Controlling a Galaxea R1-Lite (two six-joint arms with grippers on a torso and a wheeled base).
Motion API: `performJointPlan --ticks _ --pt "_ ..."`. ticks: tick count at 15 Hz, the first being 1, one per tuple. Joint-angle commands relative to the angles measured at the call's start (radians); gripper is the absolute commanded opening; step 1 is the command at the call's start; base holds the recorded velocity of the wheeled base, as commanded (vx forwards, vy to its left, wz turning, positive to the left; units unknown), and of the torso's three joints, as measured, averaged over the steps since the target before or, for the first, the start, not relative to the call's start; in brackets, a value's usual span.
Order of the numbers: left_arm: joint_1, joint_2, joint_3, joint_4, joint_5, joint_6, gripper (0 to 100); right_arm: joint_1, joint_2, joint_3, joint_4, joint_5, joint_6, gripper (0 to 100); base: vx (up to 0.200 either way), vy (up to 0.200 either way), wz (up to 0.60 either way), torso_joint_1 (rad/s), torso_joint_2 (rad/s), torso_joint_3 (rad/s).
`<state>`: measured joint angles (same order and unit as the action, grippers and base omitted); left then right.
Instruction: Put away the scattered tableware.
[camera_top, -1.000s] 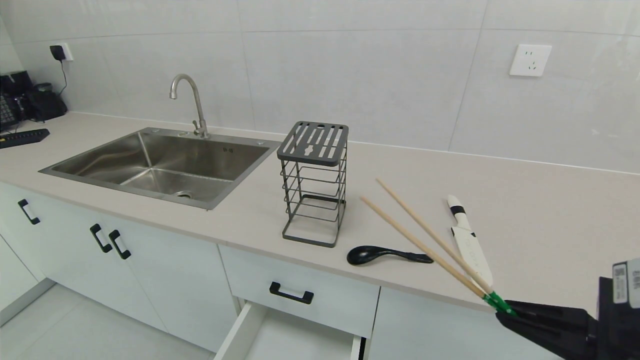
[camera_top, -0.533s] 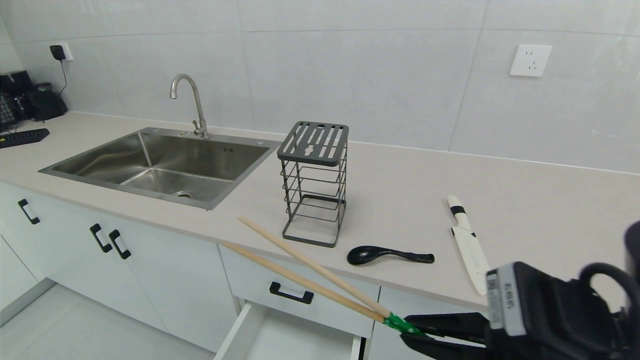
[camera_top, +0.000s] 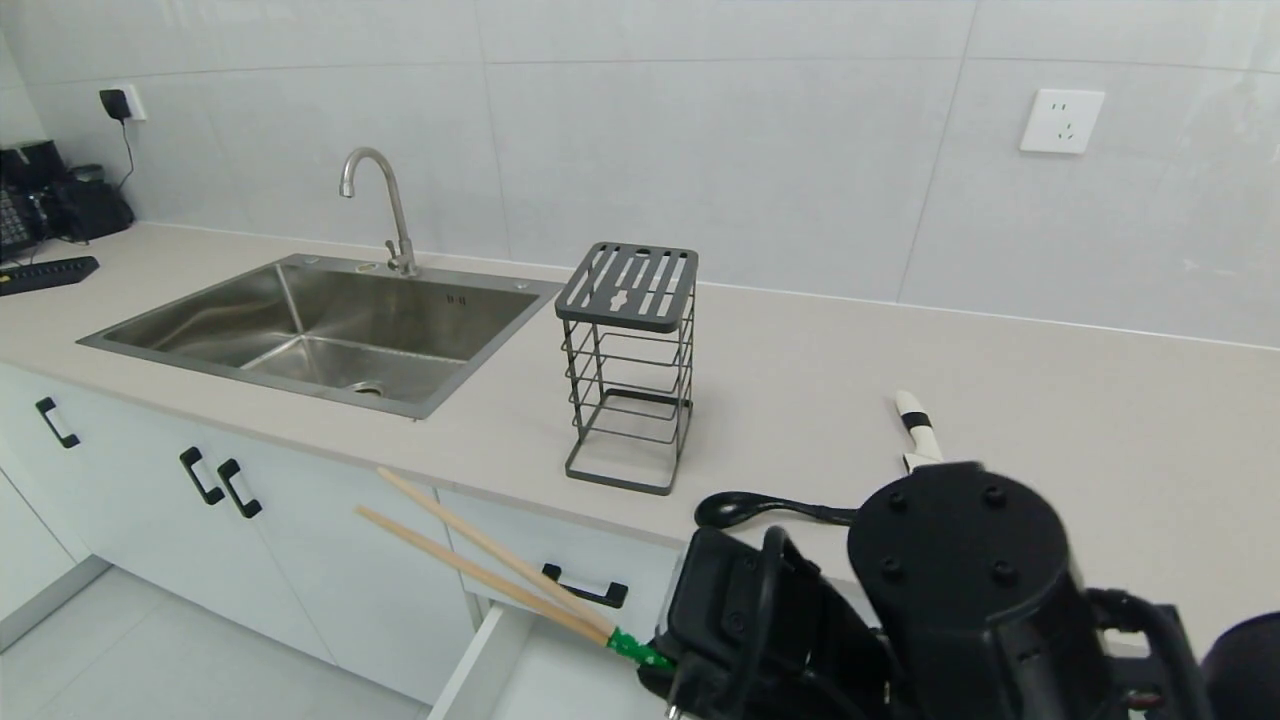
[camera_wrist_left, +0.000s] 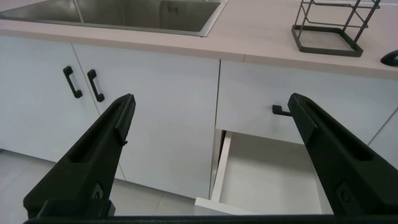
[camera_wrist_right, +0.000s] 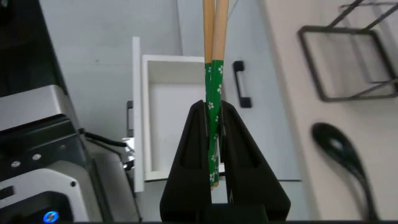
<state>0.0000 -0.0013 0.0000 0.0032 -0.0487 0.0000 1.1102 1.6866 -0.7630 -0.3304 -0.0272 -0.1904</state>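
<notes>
A pair of wooden chopsticks (camera_top: 470, 568) with green ends is pinched in my right gripper (camera_top: 655, 668), which is shut on them in front of the counter edge. They slant out above the open white drawer (camera_top: 500, 660). From the right wrist, the chopsticks (camera_wrist_right: 213, 37) run out of the gripper (camera_wrist_right: 213, 107) over the drawer (camera_wrist_right: 171, 112). On the counter lie a black spoon (camera_top: 760, 508) and a white knife (camera_top: 915, 425), its blade hidden behind my arm. My left gripper (camera_wrist_left: 211, 102) hangs open before the cabinet fronts, holding nothing.
A dark wire rack (camera_top: 628, 365) stands mid-counter, left of the spoon. The steel sink (camera_top: 130, 335) and faucet (camera_top: 385, 205) are at the left. A shut drawer with a black handle (camera_top: 583, 590) sits above the open one. Cabinet doors (camera_wrist_left: 81, 87) are shut.
My right arm has swung the chopsticks left and down, from over the counter by the knife to in front of the open drawer. The spoon, knife and rack have stayed put.
</notes>
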Motion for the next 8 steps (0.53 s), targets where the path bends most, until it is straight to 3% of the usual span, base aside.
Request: performJointPlan --ticks 1,3,8 --pt "0.000 0.001 0.000 0.000 0.000 0.000 100 0.017 0.048 -0.001 -0.001 -0.014 0.009 0 0.000 0.000 0.00 0.000 0.00 0.000" --pt "0.000 0.001 0.000 0.000 0.000 0.000 100 0.016 0.054 0.011 -0.001 -0.074 0.026 0 0.000 0.000 0.00 0.000 0.00 0.000" --pt "0.000 0.001 0.000 0.000 0.000 0.000 100 0.039 0.102 0.050 -0.035 -0.102 0.063 0 0.000 0.000 0.00 -0.015 0.07 0.056"
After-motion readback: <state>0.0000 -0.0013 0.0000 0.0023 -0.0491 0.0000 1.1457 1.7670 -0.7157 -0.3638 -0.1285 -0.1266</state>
